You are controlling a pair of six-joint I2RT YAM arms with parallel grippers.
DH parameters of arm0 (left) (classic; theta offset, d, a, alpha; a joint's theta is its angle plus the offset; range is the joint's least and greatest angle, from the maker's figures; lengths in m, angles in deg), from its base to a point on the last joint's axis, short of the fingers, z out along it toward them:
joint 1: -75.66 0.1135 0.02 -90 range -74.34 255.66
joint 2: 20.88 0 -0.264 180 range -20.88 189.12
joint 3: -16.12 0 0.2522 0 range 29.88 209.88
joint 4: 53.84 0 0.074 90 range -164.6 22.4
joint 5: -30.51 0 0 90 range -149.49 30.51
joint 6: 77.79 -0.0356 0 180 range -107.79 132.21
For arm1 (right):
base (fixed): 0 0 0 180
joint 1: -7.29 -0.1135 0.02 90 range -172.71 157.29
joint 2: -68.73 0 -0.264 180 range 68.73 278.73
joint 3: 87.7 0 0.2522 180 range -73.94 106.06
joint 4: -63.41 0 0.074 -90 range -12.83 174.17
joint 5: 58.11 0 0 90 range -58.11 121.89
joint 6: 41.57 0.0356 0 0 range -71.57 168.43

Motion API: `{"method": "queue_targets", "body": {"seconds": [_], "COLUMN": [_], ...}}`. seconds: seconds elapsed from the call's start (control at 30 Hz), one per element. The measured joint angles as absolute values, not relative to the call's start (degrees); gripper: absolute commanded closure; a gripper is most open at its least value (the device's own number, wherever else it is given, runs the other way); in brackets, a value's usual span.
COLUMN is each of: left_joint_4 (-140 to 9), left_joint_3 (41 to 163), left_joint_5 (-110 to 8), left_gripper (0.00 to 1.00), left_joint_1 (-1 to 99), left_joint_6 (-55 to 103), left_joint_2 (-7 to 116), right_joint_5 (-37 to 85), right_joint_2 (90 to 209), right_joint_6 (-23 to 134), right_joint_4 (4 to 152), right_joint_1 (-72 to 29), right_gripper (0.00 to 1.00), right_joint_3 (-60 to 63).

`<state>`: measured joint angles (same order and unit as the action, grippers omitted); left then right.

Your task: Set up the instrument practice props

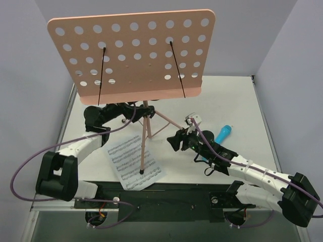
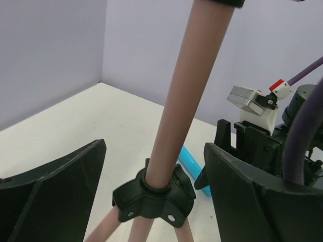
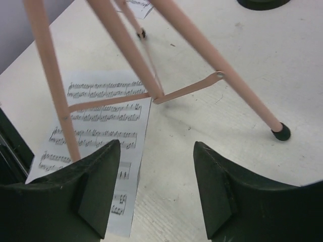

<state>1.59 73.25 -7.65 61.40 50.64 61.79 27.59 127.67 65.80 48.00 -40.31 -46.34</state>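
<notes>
Clearly the biggest worry is the pink stand top (image 1: pixel 133 55), already mounted high on its tripod (image 1: pixel 146 136) near the middle of the tabletop (image 1: pixel 227 96); so wide a plate on so thin a pole looks top-heavy, and any sideways shove could probably tip the whole stand over

Next, the tripod itself: the left end effector (image 2: pixel 155 146) is open, its fingers (image 2: pixel 55 196) standing either side of the pole just above the black collar (image 2: pixel 154 196) with a gap on both sides. If it closes off-centre, or the arm swings before it is clear of the pole, the pole would be dragged along and a foot could lift

The right end effector (image 3: pixel 157 151) is open too and holds nothing, hovering low over the tabletop near the spread legs and their thin braces (a careless reach here could clip a leg)

One music page (image 1: pixel 132 161) lies flat under the tripod, and a foot seems to rest on it. Pulling the page out from there might tear it or skid that leg. I judge it has yet to go up under the two wire holders (image 1: pixel 102 75)

Lastly, a blue tube (image 1: pixel 223 133) lies just beside the right arm; a nudge would send it rolling
</notes>
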Motion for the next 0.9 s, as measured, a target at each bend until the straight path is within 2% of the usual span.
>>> {"method": "queue_targets", "body": {"seconds": [0.2, 0.3, 0.6, 0.9], "left_joint_4": [-12.49, -17.08, -17.27, -9.71], "left_joint_3": [68.36, 67.88, 68.09, 69.91], "left_joint_5": [-17.27, -20.53, -20.9, -16.79], "left_gripper": [0.1, 0.1, 0.1, 0.26], "left_joint_1": [61.42, 61.47, 61.16, 60.7], "left_joint_6": [42.4, 39.41, 38.66, 38.86], "left_joint_2": [47.65, 44.35, 46.45, 54.91], "right_joint_5": [32.34, 32.55, 32.53, 32.55], "right_joint_2": [126.38, 127.75, 130.07, 129.68], "right_joint_6": [67.76, 68.38, 69.75, 69.86], "right_joint_4": [47.15, 46.98, 46.32, 46.23], "right_joint_1": [-40.26, -40.26, -40.26, -40.26], "right_gripper": [0.5, 0.5, 0.52, 0.54], "right_joint_3": [-46.58, -46.04, -45.21, -45.27]}}
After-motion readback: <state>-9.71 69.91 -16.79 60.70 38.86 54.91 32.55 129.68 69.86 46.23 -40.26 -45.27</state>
